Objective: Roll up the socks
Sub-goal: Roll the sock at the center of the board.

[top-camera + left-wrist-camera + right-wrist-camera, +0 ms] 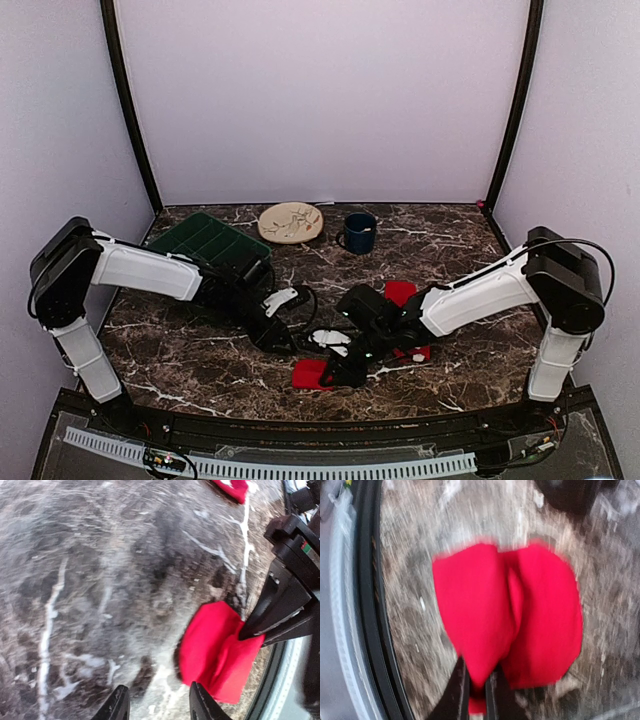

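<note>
The right hand (476, 680) pinched the edge of a folded red sock (505, 615), its fingers pressed together on the fabric. The bundle lay on the desk (190, 350) just ahead of them. The left hand (157, 687) hovered spread and empty, with that sock just beside its right finger. The second sock (400, 292) lay beyond the right hand.

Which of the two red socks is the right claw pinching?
The near sock, at the front; the right claw is shut on it. The other sock lies farther back.
</note>
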Motion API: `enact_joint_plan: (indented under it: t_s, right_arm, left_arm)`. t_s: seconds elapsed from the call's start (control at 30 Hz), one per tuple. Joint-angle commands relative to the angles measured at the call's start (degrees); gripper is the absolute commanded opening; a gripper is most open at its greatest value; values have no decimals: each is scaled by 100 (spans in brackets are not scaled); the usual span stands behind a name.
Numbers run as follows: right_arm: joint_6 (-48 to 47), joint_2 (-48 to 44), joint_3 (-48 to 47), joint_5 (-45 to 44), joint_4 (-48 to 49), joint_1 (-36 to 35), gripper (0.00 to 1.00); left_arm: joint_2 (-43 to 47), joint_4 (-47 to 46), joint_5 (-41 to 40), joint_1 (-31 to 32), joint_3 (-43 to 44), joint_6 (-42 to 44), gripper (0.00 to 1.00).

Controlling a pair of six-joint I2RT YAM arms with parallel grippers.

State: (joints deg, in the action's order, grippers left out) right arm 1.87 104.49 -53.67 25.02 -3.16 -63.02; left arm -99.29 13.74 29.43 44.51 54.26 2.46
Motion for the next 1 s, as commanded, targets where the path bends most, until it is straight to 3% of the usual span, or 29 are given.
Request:
enact_joint_plan:
  t_s: [0.0, 0.37, 0.7, 0.97]
  right_arm:
    - [205, 121, -100, 356, -196, 105, 2]
    - [595, 373, -253, 1263, -244, 504, 2]
    - [1365, 767, -498, 2439, -254, 895, 2]
    - [1894, 936, -594, 2920, -233, 1002, 1]
  left_arm:
    - [480, -496, -640, -29, -290, -297, 43]
    - [1585, -1466, -1751, 71, -1294, -668, 43]
    - [1927, -1860, -2579, 1361, -1619, 31, 45]
    - [2109, -1966, -2599, 1831, -1783, 537, 47]
